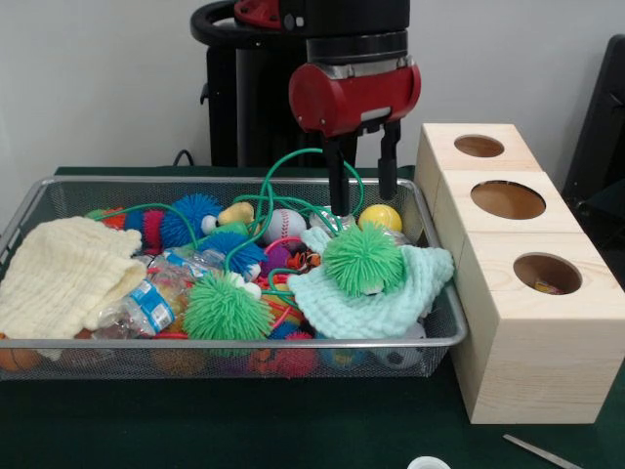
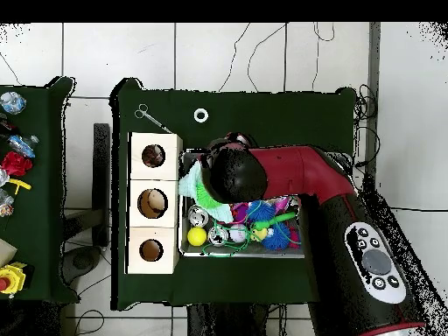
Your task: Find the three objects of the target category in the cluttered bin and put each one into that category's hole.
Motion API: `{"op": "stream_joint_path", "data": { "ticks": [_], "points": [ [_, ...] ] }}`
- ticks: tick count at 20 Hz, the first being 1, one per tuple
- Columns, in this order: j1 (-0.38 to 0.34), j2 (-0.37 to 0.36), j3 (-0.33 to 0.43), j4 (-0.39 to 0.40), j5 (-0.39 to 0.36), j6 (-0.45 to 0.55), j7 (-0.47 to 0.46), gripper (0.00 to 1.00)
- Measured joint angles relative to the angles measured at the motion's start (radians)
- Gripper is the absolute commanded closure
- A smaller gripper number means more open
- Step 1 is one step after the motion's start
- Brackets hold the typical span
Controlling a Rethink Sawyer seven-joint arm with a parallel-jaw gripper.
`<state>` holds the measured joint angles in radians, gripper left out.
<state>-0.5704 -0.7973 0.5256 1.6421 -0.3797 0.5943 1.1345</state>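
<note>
Hand (image 1: 363,191) hanging over the right end of the wire basket (image 1: 39,195), fingers apart and empty, one tip among green cord (image 1: 283,171) above a mint cloth (image 1: 391,288). Basket on the dark green worktop (image 1: 293,430), beside three wooden boxes; mid-sized hole (image 1: 547,274) in the nearest box in the front view

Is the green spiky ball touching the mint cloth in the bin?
Touching. Front view shows the green spiky ball resting directly on the mint cloth, no gap beneath it.
</note>
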Motion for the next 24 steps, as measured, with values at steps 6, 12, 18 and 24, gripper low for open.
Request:
{"op": "stream_joint_path", "data": {
  "ticks": [6, 12, 18, 24],
  "points": [
    [-0.01, 0.024, -0.012, 0.006, 0.011, 0.0, 0.0, 0.0],
    [-0.02, 0.037, -0.027, 0.006, 0.015, 0.0, 0.0, 0.0],
    [-0.035, 0.041, -0.036, 0.006, 0.013, 0.0, 0.0, 0.0],
    [-0.05, 0.059, -0.055, 0.008, 0.009, 0.0, 0.0, 0.0]
  ]
}}
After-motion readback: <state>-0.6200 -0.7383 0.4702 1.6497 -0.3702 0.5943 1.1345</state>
